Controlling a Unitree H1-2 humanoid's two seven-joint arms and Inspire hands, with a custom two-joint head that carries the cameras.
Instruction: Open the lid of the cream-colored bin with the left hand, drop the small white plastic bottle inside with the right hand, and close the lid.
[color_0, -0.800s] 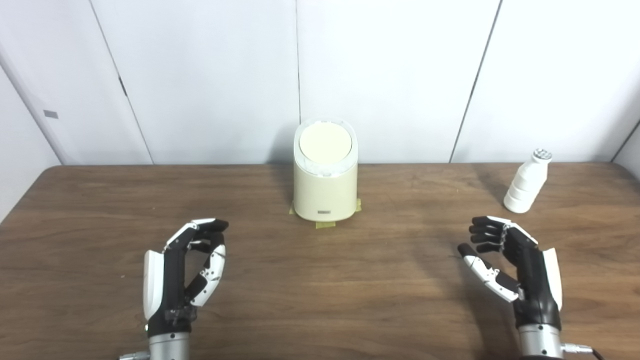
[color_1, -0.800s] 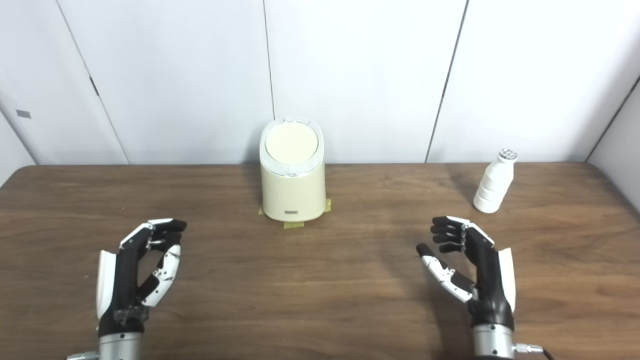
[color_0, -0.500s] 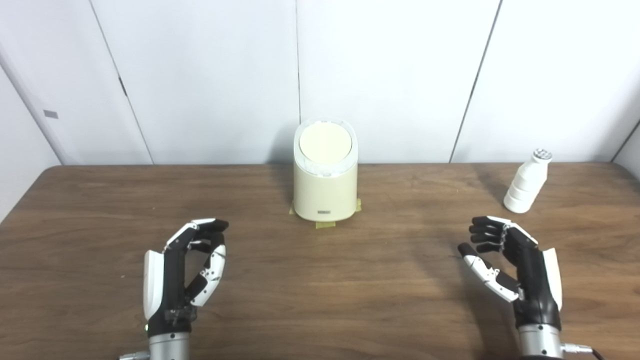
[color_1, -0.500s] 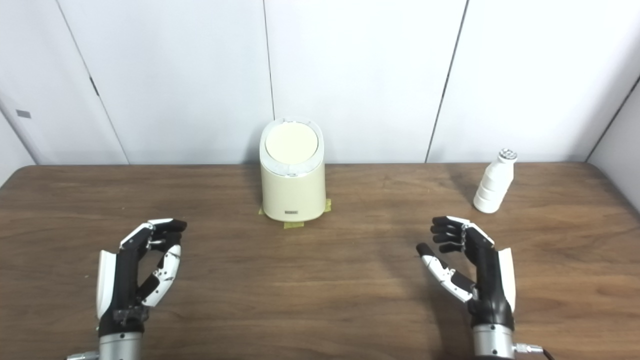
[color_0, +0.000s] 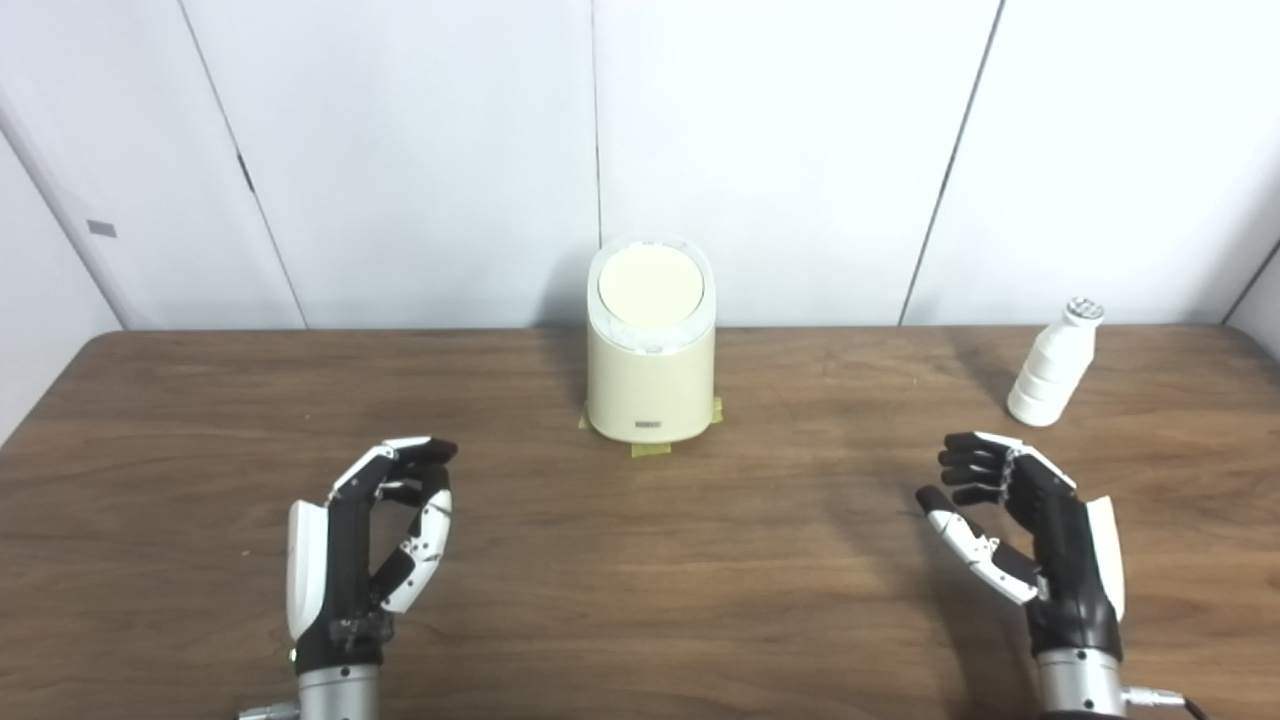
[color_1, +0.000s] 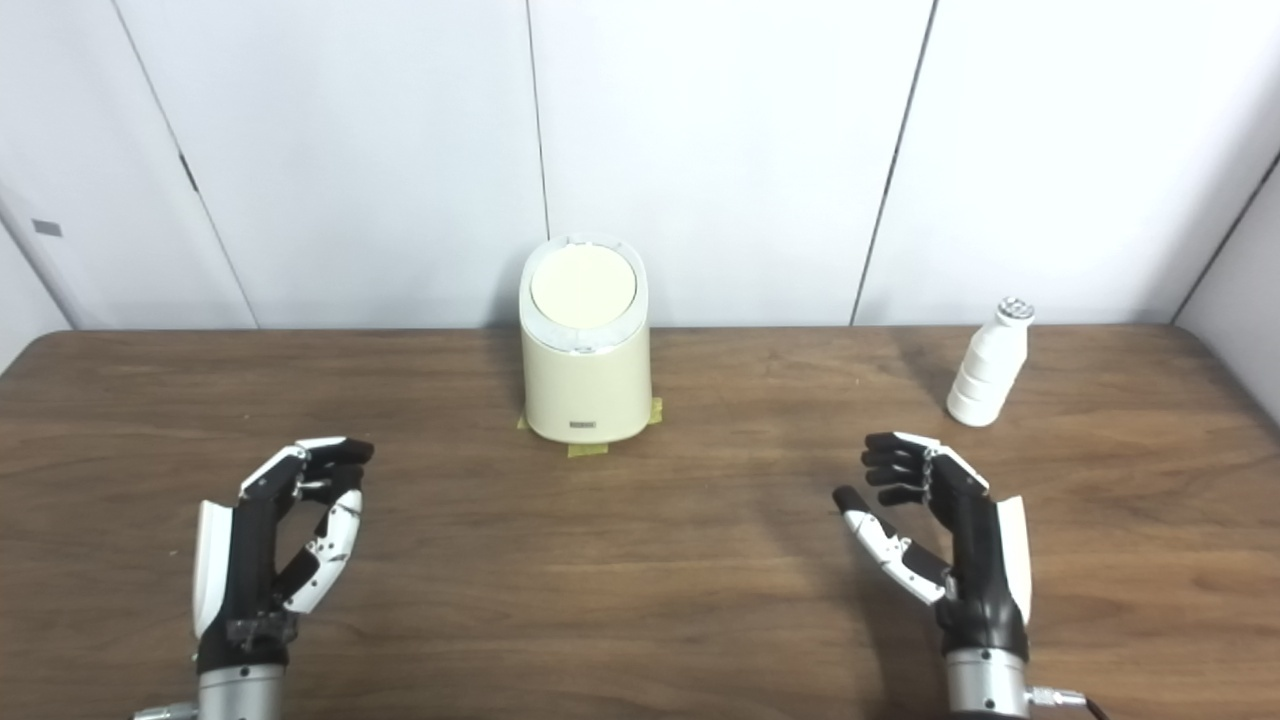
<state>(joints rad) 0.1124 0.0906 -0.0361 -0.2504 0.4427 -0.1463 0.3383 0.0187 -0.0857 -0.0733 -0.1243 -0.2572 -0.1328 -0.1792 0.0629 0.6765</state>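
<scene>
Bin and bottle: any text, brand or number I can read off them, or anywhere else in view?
Cream-colored bin: small dark label low on its front, too small and blurred to read.
Small white plastic bottle: no print visible on the side shown.
Wall panel: small grey tag at left, nothing legible.
No readable text anywhere.

We see our left hand (color_0: 365, 545) low over the brown table (color_0: 200, 420), fingers curled but apart and holding nothing. Our right hand (color_0: 1030, 530) hovers on the other side, thumb spread from the bent fingers, also empty. At the table's far middle stands the cream-colored bin (color_0: 650, 385) with its round lid (color_0: 650, 285) down, yellow tape (color_0: 650, 450) showing at its base. The small white bottle (color_0: 1052, 368) stands upright at far right, just beyond our right hand and well apart from the bin.
</scene>
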